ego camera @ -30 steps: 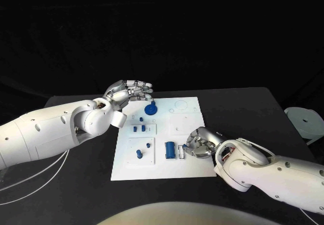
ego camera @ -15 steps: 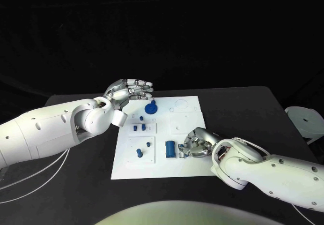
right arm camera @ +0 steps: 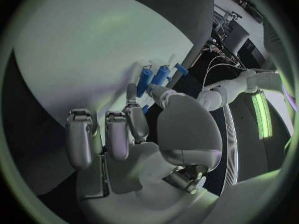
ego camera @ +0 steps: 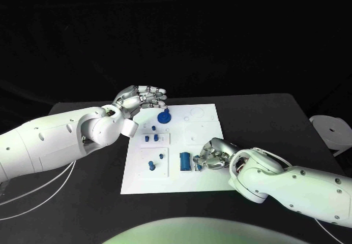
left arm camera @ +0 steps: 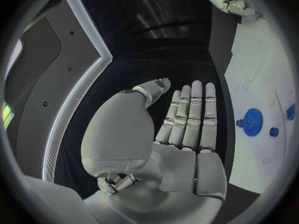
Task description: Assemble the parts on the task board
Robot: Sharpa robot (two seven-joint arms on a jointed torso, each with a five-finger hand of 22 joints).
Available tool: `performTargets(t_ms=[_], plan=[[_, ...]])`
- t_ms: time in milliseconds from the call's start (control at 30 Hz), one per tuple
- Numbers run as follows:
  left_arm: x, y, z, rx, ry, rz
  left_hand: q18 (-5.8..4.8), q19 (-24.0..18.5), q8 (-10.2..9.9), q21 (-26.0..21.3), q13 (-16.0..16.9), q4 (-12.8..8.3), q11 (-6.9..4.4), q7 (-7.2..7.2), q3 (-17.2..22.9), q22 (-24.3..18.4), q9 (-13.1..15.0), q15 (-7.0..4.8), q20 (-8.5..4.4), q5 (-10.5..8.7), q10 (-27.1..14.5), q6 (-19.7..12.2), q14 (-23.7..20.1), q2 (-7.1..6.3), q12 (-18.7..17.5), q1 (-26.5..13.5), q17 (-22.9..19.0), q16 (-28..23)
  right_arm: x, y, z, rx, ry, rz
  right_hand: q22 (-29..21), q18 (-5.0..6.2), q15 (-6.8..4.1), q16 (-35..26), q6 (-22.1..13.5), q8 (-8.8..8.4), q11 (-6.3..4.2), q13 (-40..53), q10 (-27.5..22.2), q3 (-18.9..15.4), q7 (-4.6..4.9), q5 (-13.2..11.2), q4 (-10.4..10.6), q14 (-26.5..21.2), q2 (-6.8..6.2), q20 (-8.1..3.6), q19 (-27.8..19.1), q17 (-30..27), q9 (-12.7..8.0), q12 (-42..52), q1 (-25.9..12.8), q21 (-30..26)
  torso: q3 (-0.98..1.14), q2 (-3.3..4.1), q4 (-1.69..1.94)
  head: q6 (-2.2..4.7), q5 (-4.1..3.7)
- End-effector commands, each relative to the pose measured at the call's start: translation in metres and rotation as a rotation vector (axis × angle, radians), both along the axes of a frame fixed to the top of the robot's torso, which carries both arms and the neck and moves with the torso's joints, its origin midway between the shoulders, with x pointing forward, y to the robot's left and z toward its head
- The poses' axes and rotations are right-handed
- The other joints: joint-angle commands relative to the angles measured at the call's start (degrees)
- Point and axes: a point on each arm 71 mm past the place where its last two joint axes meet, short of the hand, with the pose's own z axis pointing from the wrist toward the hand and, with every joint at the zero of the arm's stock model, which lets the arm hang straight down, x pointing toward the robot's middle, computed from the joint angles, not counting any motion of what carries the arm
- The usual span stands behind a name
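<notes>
A: Where is the board?

B: The white board (ego camera: pixel 176 178) lies flat in the middle of the black table (ego camera: pixel 271 117), long side running away from the robot.

A: And the blue parts?

B: A blue disc (ego camera: pixel 164 118) sits near the board's far end. Below it two small blue pegs (ego camera: pixel 150 138) stand in a raised square, and two more stand in the square nearer the robot. A blue cylinder (ego camera: pixel 184 161) stands just beside that square, toward the right hand.

A: What is the left hand doing?

B: The left hand (ego camera: pixel 141 98) hangs over the board's far left corner, close to the disc. In the left wrist view its fingers (left arm camera: pixel 190 114) lie straight and side by side, palm bare, gripping nothing; the disc (left arm camera: pixel 253 122) shows beyond them on the board.

A: The right one?

B: The right hand (ego camera: pixel 215 154) hovers over the board's right side, right next to the cylinder. In the right wrist view its fingers (right arm camera: pixel 115 134) are bent, one reaching toward the blue pieces (right arm camera: pixel 153 77). Whether it pinches something I cannot tell.
</notes>
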Motion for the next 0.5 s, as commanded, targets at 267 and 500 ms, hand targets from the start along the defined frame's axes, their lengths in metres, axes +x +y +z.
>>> performTargets(t_ms=[267,500], plan=[[-0.0008,-0.0027,0.0009,-0.008,-0.002,-0.021,0.61,0.42,-0.21,-0.20,0.07,0.29,0.04,1.08,-0.09,-0.05,-0.05,0.24,-0.02,0.13,-0.53,-0.38,-0.10,0.41,0.20,-0.19,0.05,-0.26,-0.0047,0.0059,-0.0020,-0.014,0.019,0.052,13.76,-0.70,-0.35,0.29,0.25,-0.36,-0.03,2.82,0.58,-0.73,0.33,-0.92,0.97,4.33,-0.11,-0.46,4.12,7.56,-0.20,0.33,-1.14,0.39,0.01,-0.03,-0.03,-0.08,0.08],[-0.0008,-0.0023,0.0009,-0.007,-0.001,-0.021,0.62,0.47,-0.21,-0.27,0.07,0.33,0.05,1.08,-0.09,-0.09,-0.04,0.25,-0.02,0.12,-0.57,-0.39,-0.11,0.44,0.23,-0.20,0.10,-0.28,-0.0054,0.0047,-0.0014,-0.014,0.012,0.054,13.73,-0.68,-0.31,0.30,0.44,-0.46,0.02,2.91,0.61,-2.39,0.38,-1.27,2.67,4.33,-0.07,-0.44,4.08,7.59,-0.28,0.32,-2.43,0.31,0.02,-0.02,-0.06,-0.14,0.11]])
